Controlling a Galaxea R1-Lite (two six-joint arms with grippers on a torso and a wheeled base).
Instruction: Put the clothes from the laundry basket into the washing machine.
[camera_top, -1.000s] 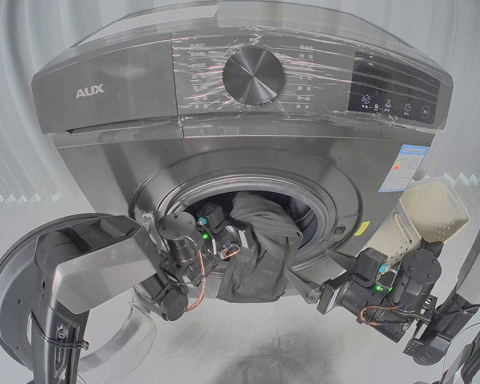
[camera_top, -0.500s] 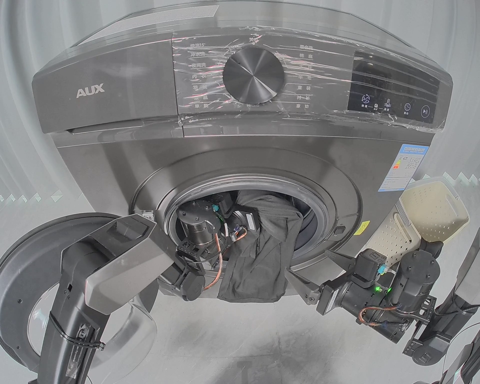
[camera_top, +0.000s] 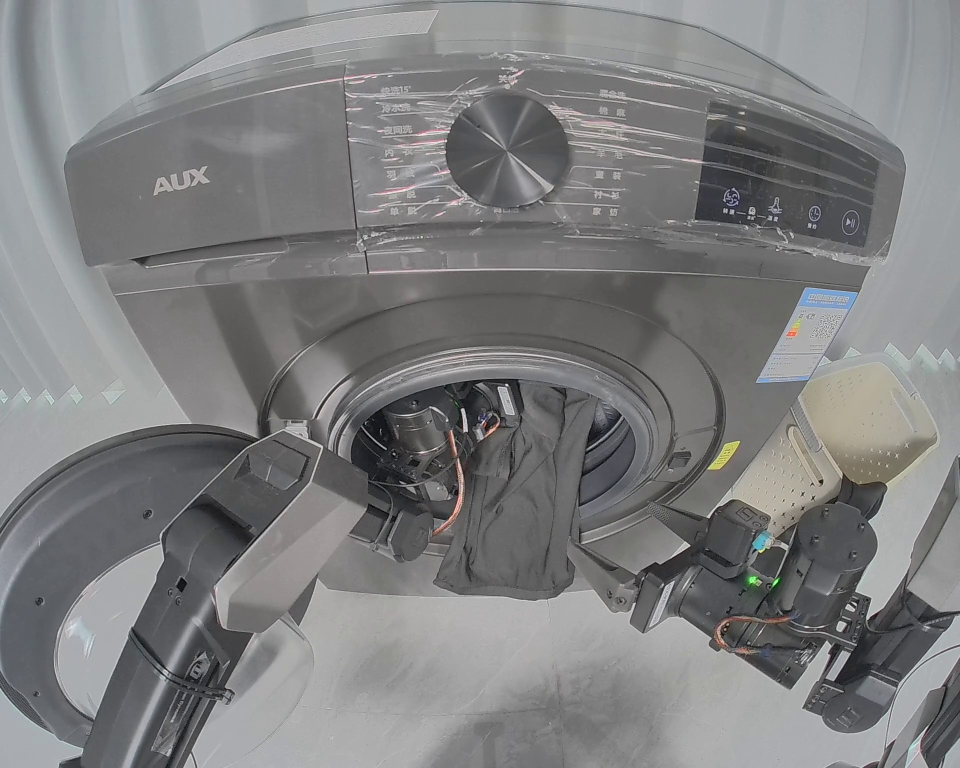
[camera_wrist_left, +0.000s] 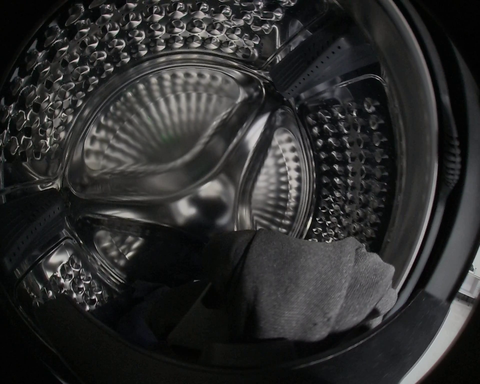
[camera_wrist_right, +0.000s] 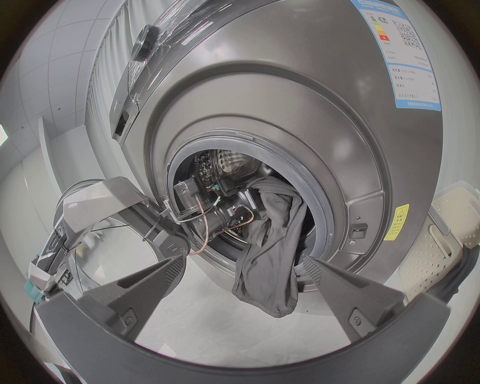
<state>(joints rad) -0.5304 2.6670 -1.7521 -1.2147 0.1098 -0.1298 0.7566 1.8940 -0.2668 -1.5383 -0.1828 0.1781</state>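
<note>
Dark grey cloth, one garment, lies folded across the lower lip of the washing machine's door opening. Its upper part is already inside the opening, held up by the left gripper in the steel drum. Its lower part hangs outside the opening, down the front panel.

The left arm passes through the left half of the opening into the drum, placed so as to carry the cloth inward over the lip. Its gripper is buried under the fabric, clamped on the garment.

The right gripper sits below and to the right of the opening, jaws spread wide and empty. By judgement it is stationed to lift the hanging tail.

The cream perforated laundry basket stands tilted to the right of the opening, against the machine's side; what it holds cannot be seen. The round door stands swung open to the left of the opening.

Obstacles:
- The lip of the opening, over which the cloth drags.
- The left arm itself, which occupies much of the opening.
- The hanging tail, which would likely catch in the door if left outside.
</note>
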